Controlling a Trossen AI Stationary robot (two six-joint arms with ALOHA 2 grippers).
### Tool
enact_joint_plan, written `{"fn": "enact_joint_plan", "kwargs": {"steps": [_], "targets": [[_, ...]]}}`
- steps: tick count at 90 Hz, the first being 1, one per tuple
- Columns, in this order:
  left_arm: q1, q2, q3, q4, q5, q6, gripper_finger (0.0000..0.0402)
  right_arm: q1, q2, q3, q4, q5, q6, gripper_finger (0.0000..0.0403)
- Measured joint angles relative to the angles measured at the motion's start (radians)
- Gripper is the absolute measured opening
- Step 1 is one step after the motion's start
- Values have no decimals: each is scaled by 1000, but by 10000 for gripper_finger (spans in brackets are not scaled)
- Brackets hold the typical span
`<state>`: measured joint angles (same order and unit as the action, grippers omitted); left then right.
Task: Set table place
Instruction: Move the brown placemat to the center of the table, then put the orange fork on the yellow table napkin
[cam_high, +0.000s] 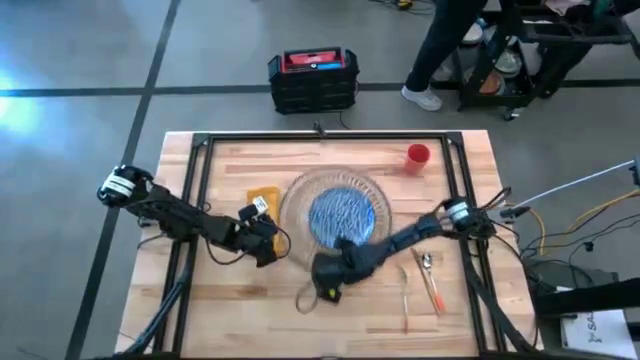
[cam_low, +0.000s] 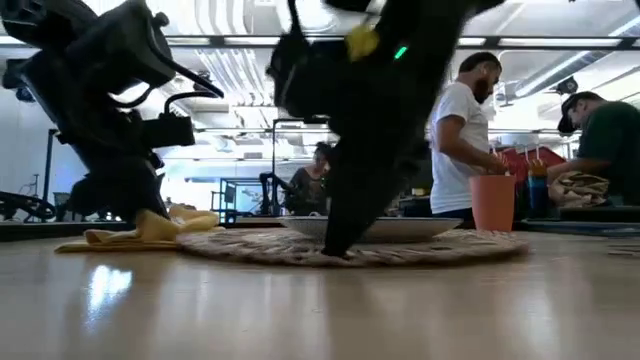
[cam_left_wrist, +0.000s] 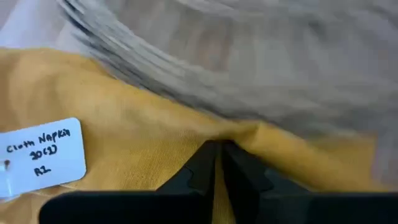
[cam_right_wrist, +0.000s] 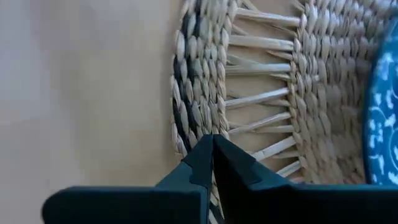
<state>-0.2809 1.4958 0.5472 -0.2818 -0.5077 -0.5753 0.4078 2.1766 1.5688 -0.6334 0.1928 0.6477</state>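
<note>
A round woven mat (cam_high: 300, 205) lies mid-table and carries a blue-patterned plate (cam_high: 343, 214). A yellow cloth napkin (cam_high: 262, 196) with a white tag (cam_left_wrist: 43, 155) lies against the mat's left rim. My left gripper (cam_left_wrist: 219, 148) is shut on the napkin. My right gripper (cam_right_wrist: 212, 142) is shut at the mat's near rim, its arm crossing the mat's near right part. A red-orange cup (cam_high: 417, 156) stands upright at the far right. Orange-handled cutlery (cam_high: 432, 285) lies flat to the right of the mat. My left gripper pinches a raised fold of the napkin (cam_left_wrist: 239, 134) between its two fingers, close to the mat's rim. In the low view the cloth peaks up (cam_low: 150, 220) under the gripper, and the rest lies on the table. My right gripper pinches the mat's outer braided rim (cam_right_wrist: 196, 121) between its two fingers, slanting down from the near side. The mat (cam_low: 420, 248) lies flat on the table.
The table's black frame rails (cam_high: 200, 175) run along both sides and the far edge. A black case (cam_high: 313, 80) sits on the floor beyond the far edge. People (cam_low: 462, 130) stand behind the table. Bare wood (cam_high: 250, 310) lies along the near edge.
</note>
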Motion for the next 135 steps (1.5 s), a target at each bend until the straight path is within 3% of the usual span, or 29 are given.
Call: {"fn": "enact_joint_plan", "kwargs": {"steps": [21,36,45,81,106,119,128,135], "targets": [[11,-12,0,5,43,52,21,62,3,13,-13,27,52,0],[-1,-18,2,23,287,69,21,40,2,9,-19,53,43,0],[-19,-26,3,28,358,62,21,13,2,8,-19,66,36,0],[-24,-91,-3,18,208,63,21,29,3,8,-18,68,62,0],[-20,-91,-3,19,188,40,21,46,-1,8,-20,81,85,0],[-20,-121,-1,13,185,-39,21,80,-41,9,-71,272,86,0],[-24,-175,34,17,175,-19,21,119,-135,28,-92,427,77,1],[-25,-233,65,15,167,15,21,131,-207,29,-134,460,89,10]]}}
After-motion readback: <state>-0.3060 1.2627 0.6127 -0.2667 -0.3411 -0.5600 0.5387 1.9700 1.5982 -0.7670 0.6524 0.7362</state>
